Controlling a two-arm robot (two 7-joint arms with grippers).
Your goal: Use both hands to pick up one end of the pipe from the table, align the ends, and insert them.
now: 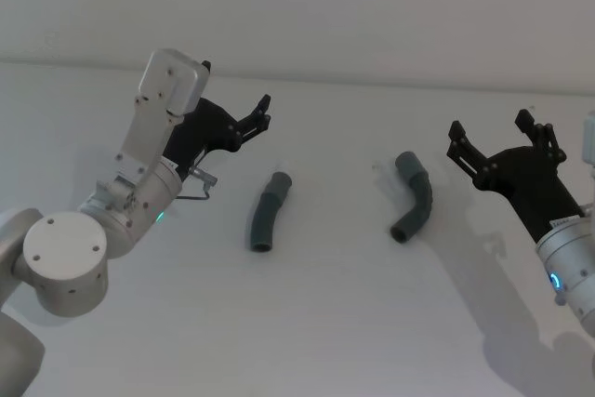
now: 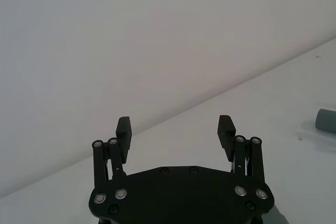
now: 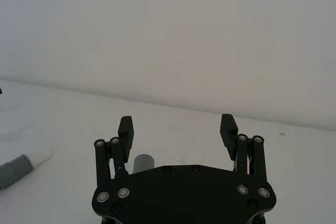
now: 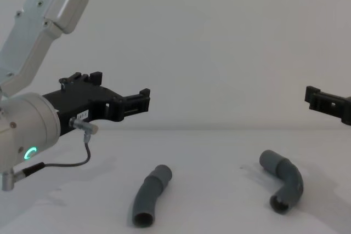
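Note:
Two dark grey pipe pieces lie apart on the white table (image 1: pixel 325 323). The gently bent piece (image 1: pixel 270 211) (image 4: pixel 149 195) lies left of centre, its wider collar end (image 1: pixel 280 180) pointing away from me. The sharper elbow (image 1: pixel 416 198) (image 4: pixel 285 182) lies right of centre, with a wider collar at its far end. My left gripper (image 1: pixel 263 112) (image 2: pixel 176 129) hovers open and empty to the left of the bent piece. To the right of the elbow, my right gripper (image 1: pixel 490 127) (image 3: pixel 178 129) hangs above the table, open and empty.
A plain white wall rises behind the table's far edge (image 1: pixel 372 84). A thin cable (image 4: pixel 82 160) loops under the left wrist. Bare table lies between the two pieces and in front of them.

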